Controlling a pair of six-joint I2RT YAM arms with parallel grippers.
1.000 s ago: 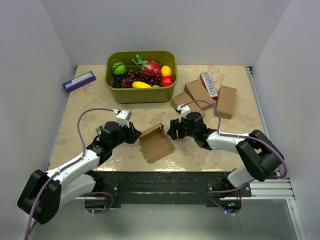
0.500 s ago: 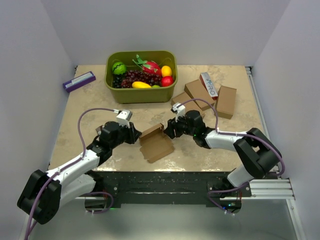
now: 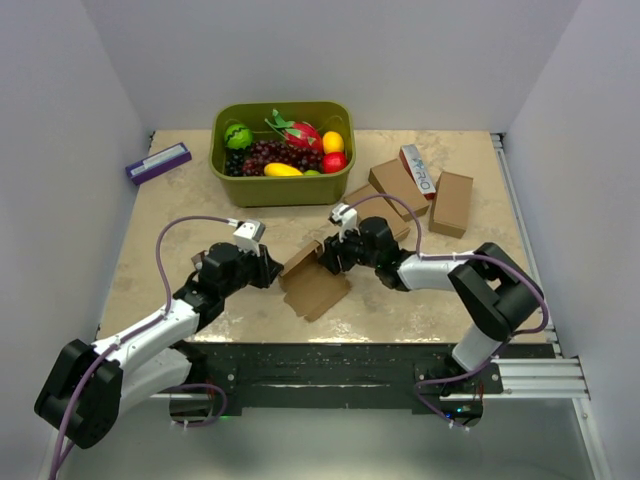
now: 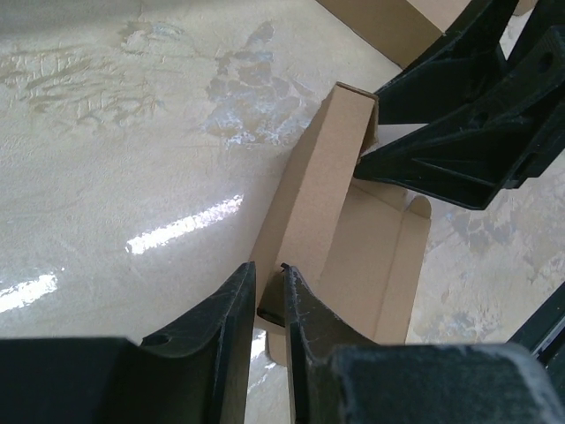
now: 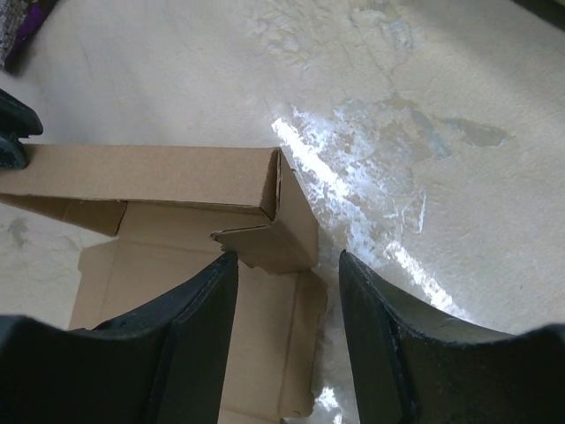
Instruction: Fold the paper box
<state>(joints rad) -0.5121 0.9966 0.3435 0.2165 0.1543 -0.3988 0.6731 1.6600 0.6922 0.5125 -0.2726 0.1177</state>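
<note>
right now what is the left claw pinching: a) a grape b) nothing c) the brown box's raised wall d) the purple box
c, the left claw is closed on the raised wall of the box

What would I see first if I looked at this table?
The two grippers meet at a half-folded brown paper box in the front middle. The left gripper pinches one raised wall, and the right gripper stands open at the corner flap on the wall's other end. Behind them, at the far middle, sits a green basket piled with bright fruit.
</note>
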